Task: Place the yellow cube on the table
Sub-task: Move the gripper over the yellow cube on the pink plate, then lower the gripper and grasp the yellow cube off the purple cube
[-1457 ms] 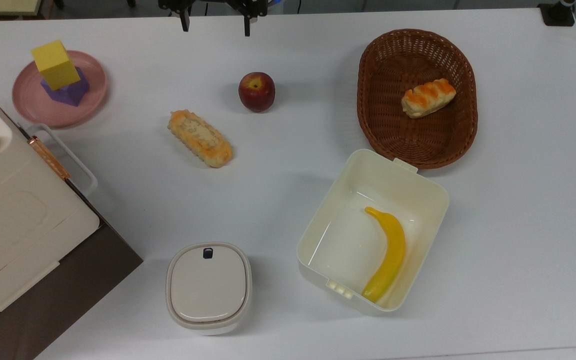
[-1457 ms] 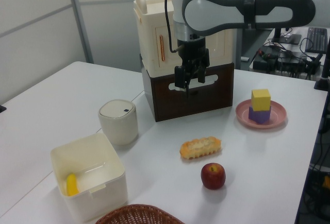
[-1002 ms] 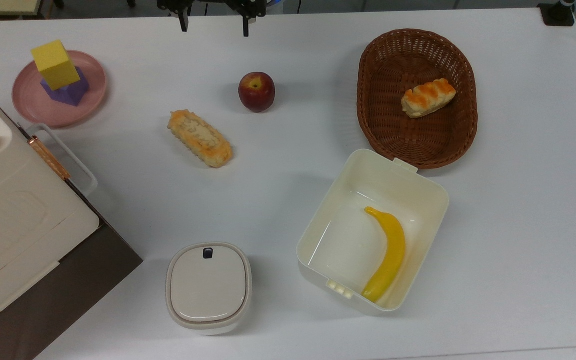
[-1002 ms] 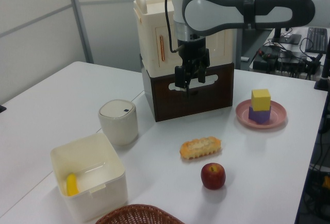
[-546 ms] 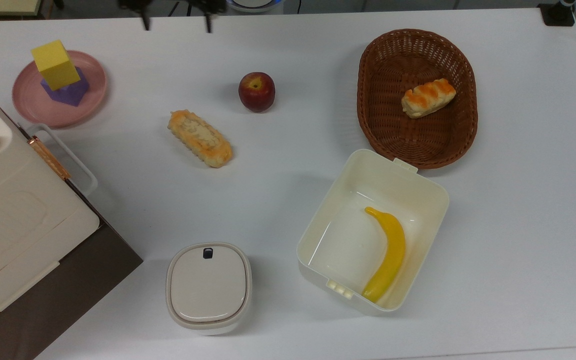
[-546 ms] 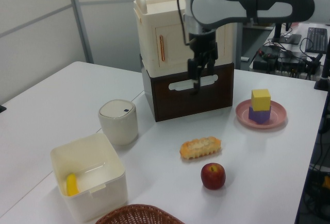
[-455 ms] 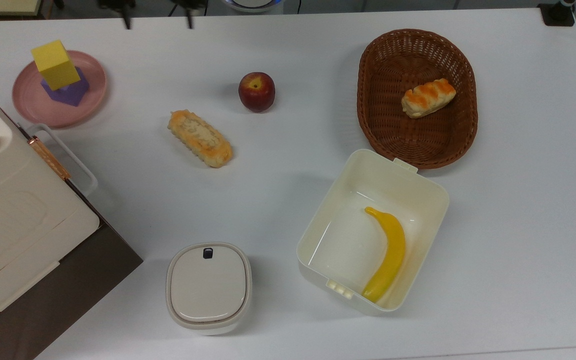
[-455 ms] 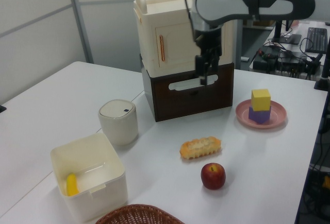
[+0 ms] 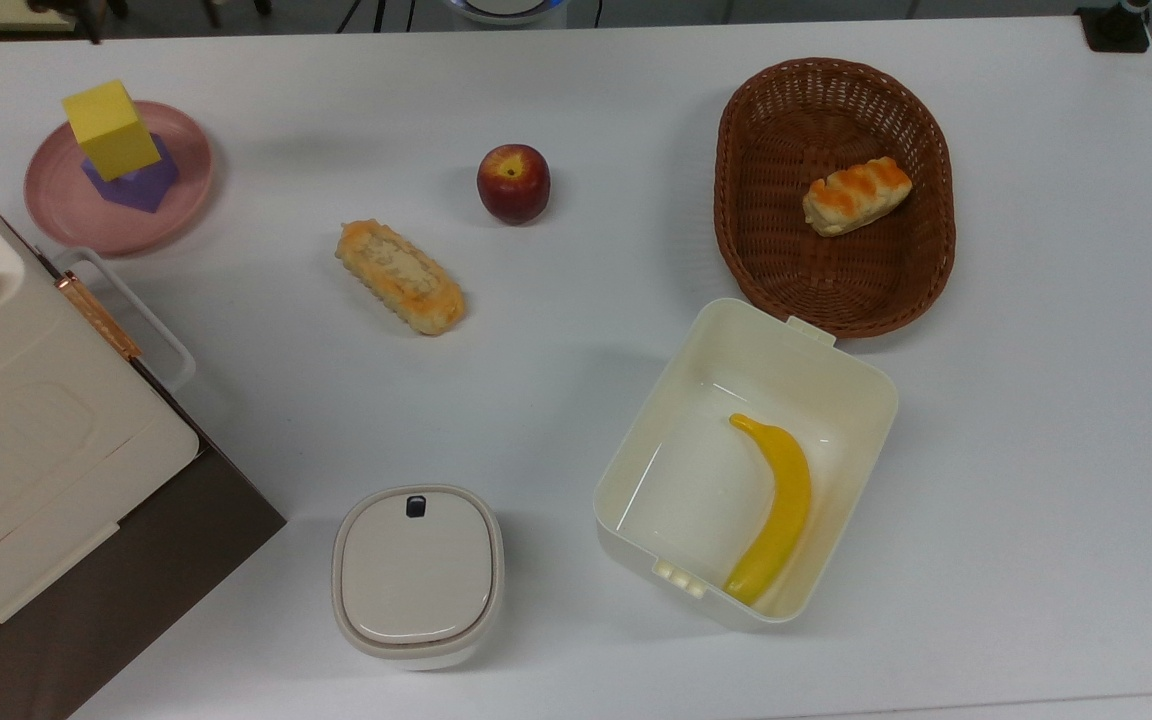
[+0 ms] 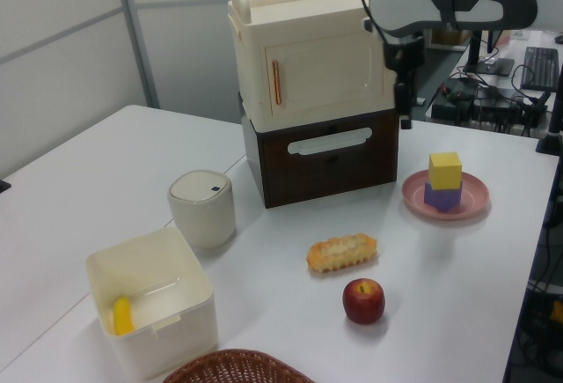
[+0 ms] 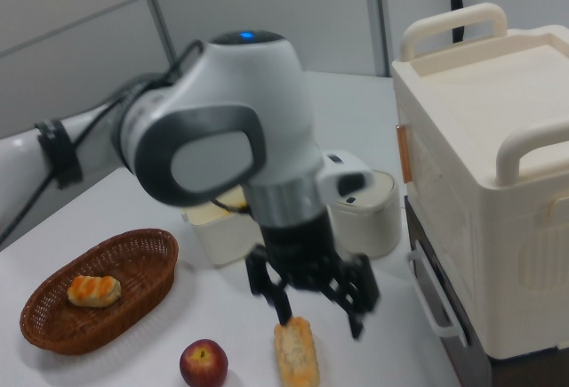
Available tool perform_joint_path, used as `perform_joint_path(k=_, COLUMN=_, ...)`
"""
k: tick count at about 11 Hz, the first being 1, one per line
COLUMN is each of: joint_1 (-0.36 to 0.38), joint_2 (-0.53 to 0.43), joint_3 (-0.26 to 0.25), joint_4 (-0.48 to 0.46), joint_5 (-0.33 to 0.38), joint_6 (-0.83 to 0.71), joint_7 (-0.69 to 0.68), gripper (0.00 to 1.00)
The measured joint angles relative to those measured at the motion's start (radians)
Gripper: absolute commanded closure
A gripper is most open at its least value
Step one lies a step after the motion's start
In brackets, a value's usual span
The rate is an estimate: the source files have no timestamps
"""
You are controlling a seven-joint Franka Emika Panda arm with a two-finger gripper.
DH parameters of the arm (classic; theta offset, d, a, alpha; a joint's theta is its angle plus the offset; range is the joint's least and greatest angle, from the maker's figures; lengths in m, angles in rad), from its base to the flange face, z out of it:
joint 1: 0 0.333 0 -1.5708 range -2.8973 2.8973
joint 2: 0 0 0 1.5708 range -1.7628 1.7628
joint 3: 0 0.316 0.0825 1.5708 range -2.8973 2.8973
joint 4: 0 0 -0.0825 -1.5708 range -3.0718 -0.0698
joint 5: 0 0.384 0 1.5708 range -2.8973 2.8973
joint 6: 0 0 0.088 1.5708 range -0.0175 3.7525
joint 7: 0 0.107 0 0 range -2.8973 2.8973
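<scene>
The yellow cube [image 9: 112, 129] sits on top of a purple cube [image 9: 136, 180], both on a pink plate [image 9: 56, 205] near the top view's upper left corner of the white counter [image 9: 576, 300]. In the left view the same stack stands on the plate at the left view's right, clear of everything else.

The end effector [image 11: 318, 312] hangs in the air with its two fingers spread wide apart and nothing between them. In the right view it hovers above a long bread roll [image 11: 296, 355], with an apple [image 11: 204, 363] just beside the roll on the right view's left. In the left view the end effector [image 10: 404, 106] hangs to the upper left of the cube stack, in front of a cream cabinet [image 10: 308, 57] on a brown drawer base [image 10: 321, 158], well apart from the yellow cube.

Elsewhere on the counter: a lidded cream pot [image 9: 417, 575], an open cream box [image 9: 836, 380] with a banana [image 9: 776, 510] lying inside, and a wicker basket [image 9: 766, 240] holding a small pastry [image 9: 855, 195].
</scene>
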Motion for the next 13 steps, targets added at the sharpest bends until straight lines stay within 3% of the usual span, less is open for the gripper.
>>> perform_joint_path(k=3, joint_1=-0.127, joint_2=0.013, joint_3=-0.001, joint_4=-0.014, joint_5=-0.002, joint_6=0.0, joint_7=-0.215, gripper=0.0)
perform_joint_path(k=5, joint_1=-0.176, joint_2=0.027, joint_3=-0.001, joint_4=-0.035, joint_5=-0.002, joint_6=0.002, joint_7=-0.286, gripper=0.0)
perform_joint_path(k=13, joint_1=-0.214, joint_2=0.167, joint_3=-0.003, joint_4=-0.096, joint_5=-0.043, joint_6=0.173, joint_7=-0.299, gripper=0.0)
